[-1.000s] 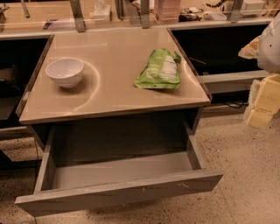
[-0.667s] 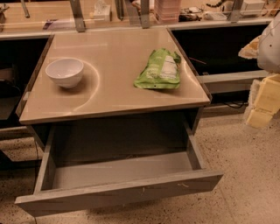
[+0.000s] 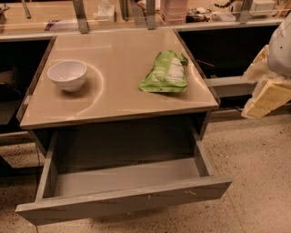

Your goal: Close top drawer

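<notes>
The top drawer is pulled far out of the cabinet toward me. Its shallow grey tray is bare inside. Its flat grey front bears small pale scratches right of centre. My gripper shows as cream and white parts at the right edge of the camera view. It hangs above the floor, higher than the cabinet top, well to the right of the drawer and not touching it.
The tan cabinet top carries a white bowl at the left and a green snack bag at the right. Dark openings flank the cabinet. A counter with clutter runs behind. Speckled floor lies to the right.
</notes>
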Controlling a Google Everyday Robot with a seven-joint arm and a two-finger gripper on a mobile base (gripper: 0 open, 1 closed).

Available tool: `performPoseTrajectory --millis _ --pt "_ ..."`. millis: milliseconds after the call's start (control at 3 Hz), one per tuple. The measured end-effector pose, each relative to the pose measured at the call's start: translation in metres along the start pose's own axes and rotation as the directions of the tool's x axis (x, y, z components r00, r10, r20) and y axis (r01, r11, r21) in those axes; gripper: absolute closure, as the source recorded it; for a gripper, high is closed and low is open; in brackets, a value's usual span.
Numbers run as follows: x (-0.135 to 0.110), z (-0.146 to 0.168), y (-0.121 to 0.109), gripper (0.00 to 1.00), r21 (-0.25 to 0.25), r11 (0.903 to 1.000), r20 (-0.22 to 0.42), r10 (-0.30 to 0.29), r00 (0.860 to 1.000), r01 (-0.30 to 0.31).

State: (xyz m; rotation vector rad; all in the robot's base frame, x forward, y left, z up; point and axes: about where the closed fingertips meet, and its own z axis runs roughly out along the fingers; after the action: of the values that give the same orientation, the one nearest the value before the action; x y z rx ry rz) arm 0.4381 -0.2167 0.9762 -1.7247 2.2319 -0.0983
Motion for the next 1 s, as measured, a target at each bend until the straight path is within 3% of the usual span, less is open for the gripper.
performPoseTrajectory --millis 667,1000 --pt "0.000 0.000 0.000 0.88 0.000 1.0000 0.000 0.000 1.000 0.000" --pt "0.006 0.000 0.024 1.00 -0.012 0.9999 -0.035 0.005 0.999 -0.005"
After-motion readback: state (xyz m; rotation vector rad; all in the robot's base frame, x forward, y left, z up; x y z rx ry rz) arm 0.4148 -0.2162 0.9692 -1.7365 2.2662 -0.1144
